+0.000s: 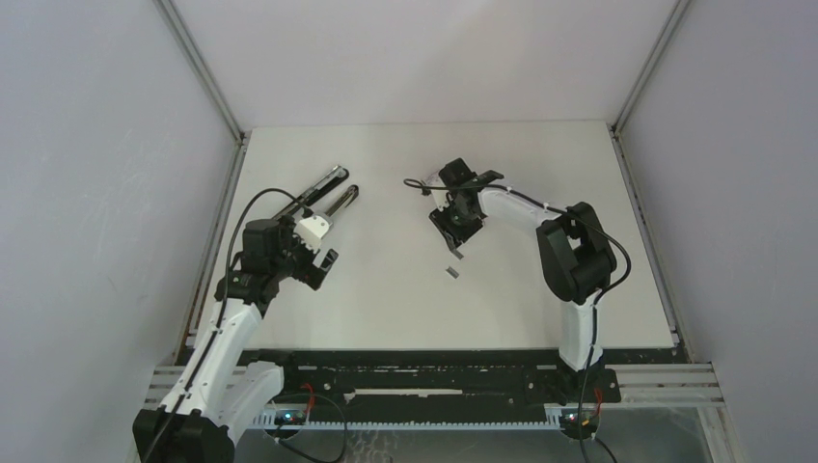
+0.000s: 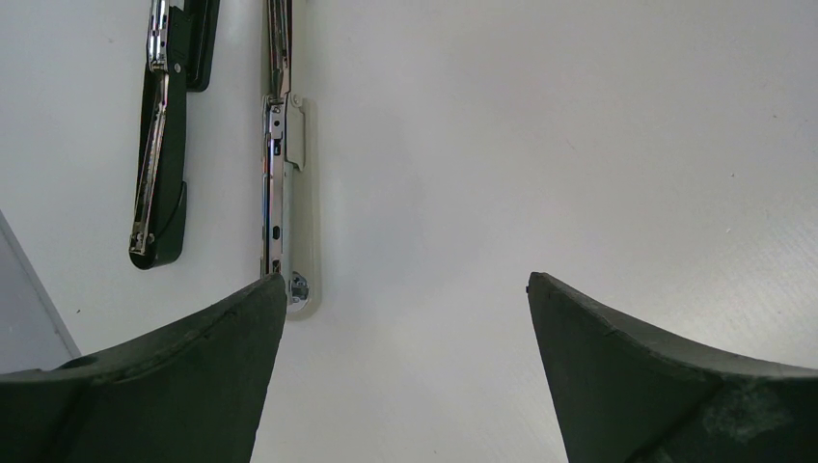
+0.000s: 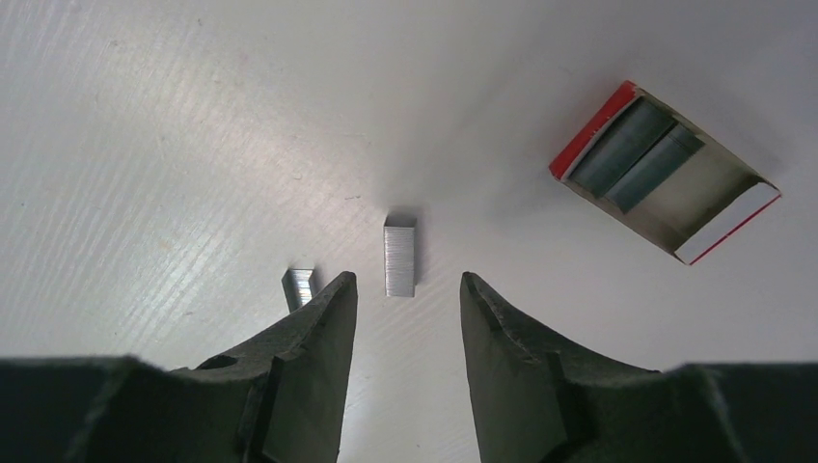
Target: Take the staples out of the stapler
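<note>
stapler (image 1: 326, 193): black-silver; arms splayed open; flat | staples (image 3: 399, 256): short silver strip; loose; well apart

The right gripper (image 3: 407, 282) hangs over a white table (image 3: 174, 116), jaws partly apart with nothing clamped. A staple strip (image 3: 399, 253) lies flat, its near end in the gap between the fingertips (image 3: 333, 304), touching neither. A shorter staple strip (image 3: 300, 286) lies just beside the left fingertip, partly hidden. Well apart, upper right, an open red-and-white box (image 3: 719, 198) holds grey staple rows.
</note>
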Controlling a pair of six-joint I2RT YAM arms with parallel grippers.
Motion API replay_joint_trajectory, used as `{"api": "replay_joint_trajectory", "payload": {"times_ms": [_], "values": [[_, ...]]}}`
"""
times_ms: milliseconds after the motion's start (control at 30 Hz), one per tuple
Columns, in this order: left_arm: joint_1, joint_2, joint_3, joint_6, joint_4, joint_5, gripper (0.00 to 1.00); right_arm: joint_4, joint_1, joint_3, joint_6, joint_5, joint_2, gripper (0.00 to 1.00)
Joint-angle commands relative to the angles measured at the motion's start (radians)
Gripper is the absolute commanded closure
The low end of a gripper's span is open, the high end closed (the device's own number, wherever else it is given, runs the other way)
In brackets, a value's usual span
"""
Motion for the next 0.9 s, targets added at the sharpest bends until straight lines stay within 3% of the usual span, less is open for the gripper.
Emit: {"api": "replay_joint_trajectory", "payload": {"times_ms": [0,867], "values": [[0.004,-0.013,-0.001,0.015,0.025,0.001,0.00,0.003,0.017,0.008,-0.022,-0.003,0.019,0.57],[0.006,-0.012,-0.005,0.018,0.026,0.001,0.00,-0.014,0.032,0.018,-0.034,0.018,0.065,0.76]]}}
